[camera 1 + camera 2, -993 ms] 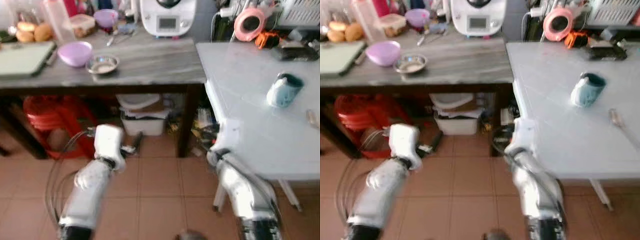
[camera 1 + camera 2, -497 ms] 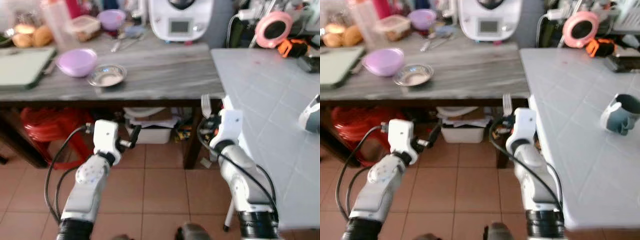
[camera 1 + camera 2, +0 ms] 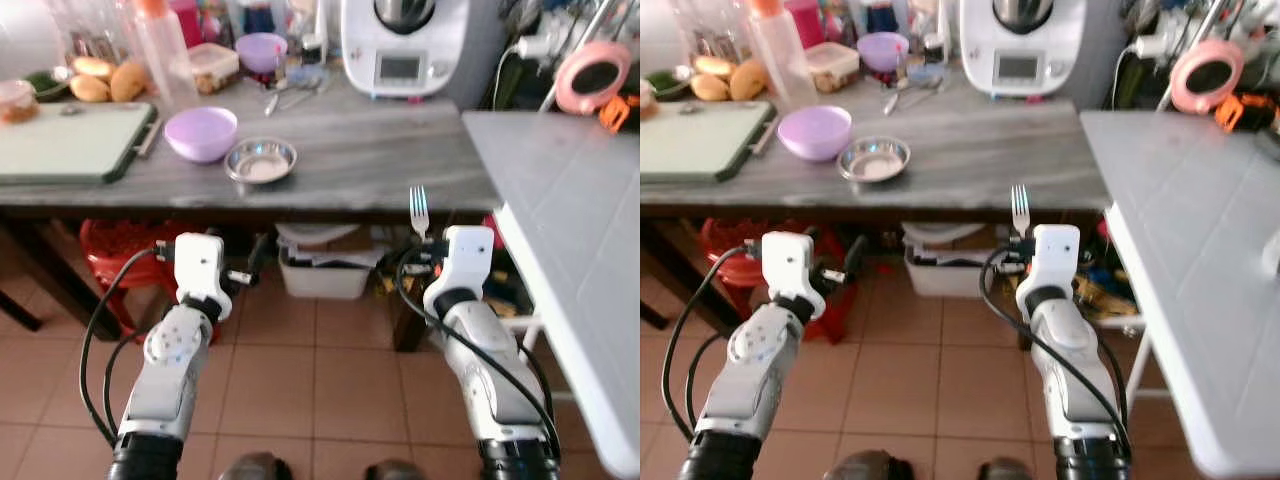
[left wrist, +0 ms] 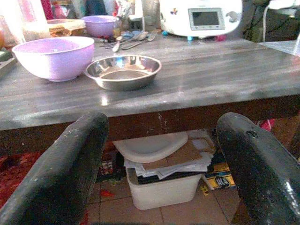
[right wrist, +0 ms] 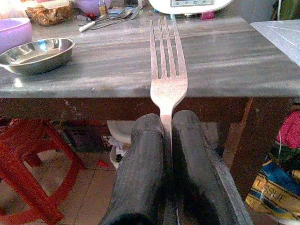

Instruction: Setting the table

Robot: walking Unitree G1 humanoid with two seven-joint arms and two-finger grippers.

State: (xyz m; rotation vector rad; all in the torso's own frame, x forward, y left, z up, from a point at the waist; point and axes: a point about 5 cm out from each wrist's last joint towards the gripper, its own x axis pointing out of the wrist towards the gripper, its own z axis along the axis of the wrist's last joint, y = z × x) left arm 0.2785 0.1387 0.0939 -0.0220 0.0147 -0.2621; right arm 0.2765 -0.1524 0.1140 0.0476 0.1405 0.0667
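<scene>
Big grey counter straight ahead, white table off to the right, and the robot stands on the tiles facing the gap between them. On the counter sit a white appliance, a green board, a purple bowl and, just beside it, a steel dish, with loose cutlery further back. Now the arms: the left gripper points level at the counter, a little above the height of its top, with its fingers spread wide and nothing between them. The right gripper is pinched tight on the handle of a fork, tines up and pointing at the counter, held in front of the counter's edge and touching nothing. So this looks like the carry step, fork in hand, not yet placed. The next move likely calls for carrying on left along the counter, then lowering the fork flat onto the top before letting go.
</scene>
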